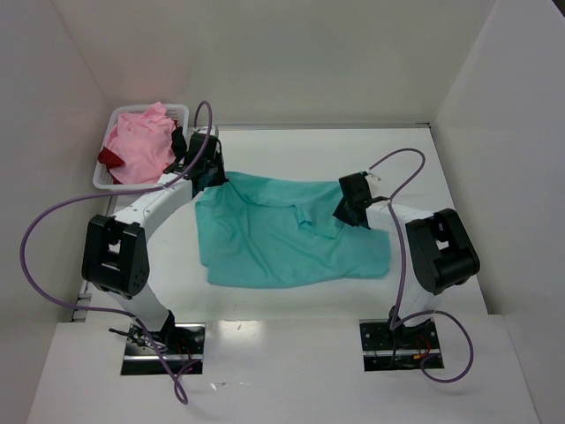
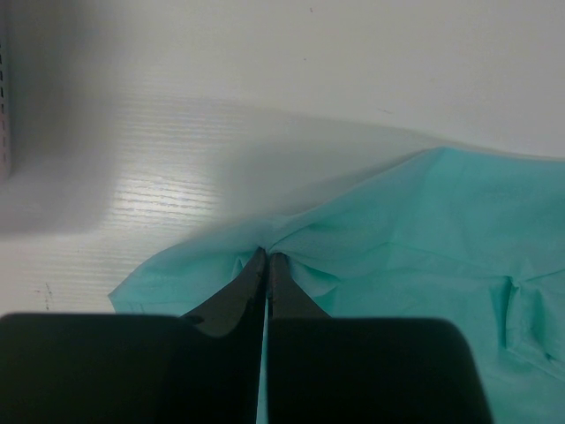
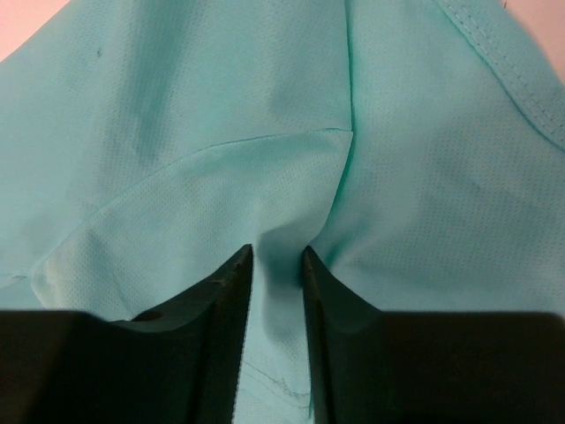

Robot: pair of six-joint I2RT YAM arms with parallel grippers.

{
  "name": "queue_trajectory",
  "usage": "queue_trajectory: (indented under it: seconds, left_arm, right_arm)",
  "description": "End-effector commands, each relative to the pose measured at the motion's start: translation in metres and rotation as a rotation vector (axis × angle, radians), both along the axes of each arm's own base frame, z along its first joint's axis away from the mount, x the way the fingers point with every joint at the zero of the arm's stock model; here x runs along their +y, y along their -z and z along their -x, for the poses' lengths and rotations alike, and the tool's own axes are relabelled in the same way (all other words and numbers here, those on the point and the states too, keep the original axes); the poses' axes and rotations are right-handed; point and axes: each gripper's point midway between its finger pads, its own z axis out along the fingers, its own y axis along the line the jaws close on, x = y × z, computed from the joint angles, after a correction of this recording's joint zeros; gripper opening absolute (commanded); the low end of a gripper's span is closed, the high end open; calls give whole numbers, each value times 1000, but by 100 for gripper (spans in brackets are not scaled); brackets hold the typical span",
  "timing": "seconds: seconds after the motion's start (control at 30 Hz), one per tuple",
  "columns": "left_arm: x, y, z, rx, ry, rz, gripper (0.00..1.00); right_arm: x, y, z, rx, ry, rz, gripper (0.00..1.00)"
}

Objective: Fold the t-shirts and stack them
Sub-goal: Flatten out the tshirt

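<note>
A teal t-shirt (image 1: 291,238) lies spread and rumpled on the white table. My left gripper (image 1: 205,172) is at its far left corner. In the left wrist view that gripper (image 2: 267,256) is shut on a bunched edge of the teal cloth (image 2: 424,230). My right gripper (image 1: 349,212) is pressed down on the shirt's far right part. In the right wrist view it (image 3: 277,252) stands partly open, with a raised fold of the teal cloth (image 3: 221,106) between the fingers. A pink t-shirt (image 1: 141,146) and a dark red one (image 1: 109,159) lie in the basket.
The white lattice basket (image 1: 177,112) stands at the far left corner of the table, just left of my left gripper. White walls close in the table on the left, back and right. Purple cables loop off both arms.
</note>
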Motion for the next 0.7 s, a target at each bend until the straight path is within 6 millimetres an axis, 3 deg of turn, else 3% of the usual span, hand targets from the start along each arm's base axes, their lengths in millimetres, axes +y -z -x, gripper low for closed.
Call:
queue_trajectory:
  seconds: [0.0,0.23,0.33,0.5,0.57,0.67]
  left_arm:
    - [0,-15,-9,-58,21,-4,0]
    - [0,-15,-9,-58,21,-4,0]
    - [0,-15,-9,-58,21,-4,0]
    - [-2,-15,-9,-57,28,1,0]
    - [-2,-15,-9,-57,28,1,0]
    - [-2,-15,-9,-57,28,1,0]
  right_arm:
    - [6,-17,-23,-72,12,-35,33]
    - [6,-13,-22,-62,12,-31,12]
    - [6,-15,-23,-62,12,-31,9]
    - [6,-10,-22,-41,19,-30,25]
    - [6,-8,-20,-32,19,-27,41]
    - [7,-12,-23,-41,19,-30,38]
